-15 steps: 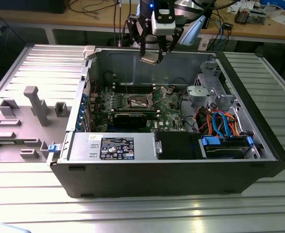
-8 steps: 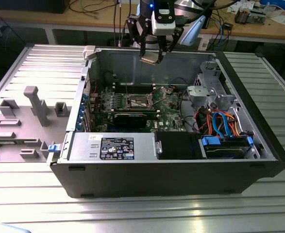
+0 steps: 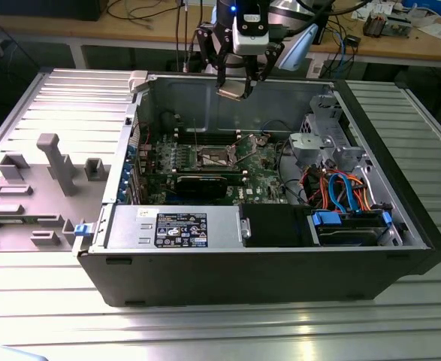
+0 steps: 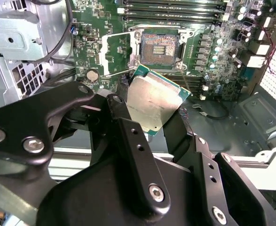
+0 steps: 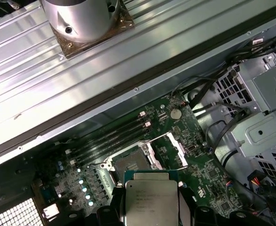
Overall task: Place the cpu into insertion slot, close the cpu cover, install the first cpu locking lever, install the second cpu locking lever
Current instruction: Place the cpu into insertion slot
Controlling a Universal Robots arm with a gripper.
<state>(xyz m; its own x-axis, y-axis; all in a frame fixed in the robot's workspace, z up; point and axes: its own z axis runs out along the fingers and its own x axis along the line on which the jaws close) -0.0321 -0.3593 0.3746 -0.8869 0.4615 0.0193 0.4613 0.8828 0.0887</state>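
My gripper (image 3: 235, 84) hangs above the open computer case, shut on the cpu (image 3: 232, 92), a flat square chip with a dull silver top. In the second wrist view the cpu (image 4: 154, 101) sits tilted between the black fingers (image 4: 124, 110), well above the board. Below it lies the insertion slot (image 4: 159, 48), a dark square socket that stands bare. The cpu cover (image 4: 115, 54) is swung open beside the slot. In the first wrist view the cpu (image 5: 150, 200) hovers near the slot (image 5: 128, 165) and the raised cover (image 5: 169, 149).
A long black graphics card (image 3: 201, 184) lies in front of the socket and memory slots (image 4: 175, 7) lie behind it. A metal drive cage (image 3: 321, 143) with orange and blue cables (image 3: 340, 188) is at the exterior view's right. The power supply (image 3: 175, 226) fills the front. A grey fixture (image 3: 55, 162) stands outside the case.
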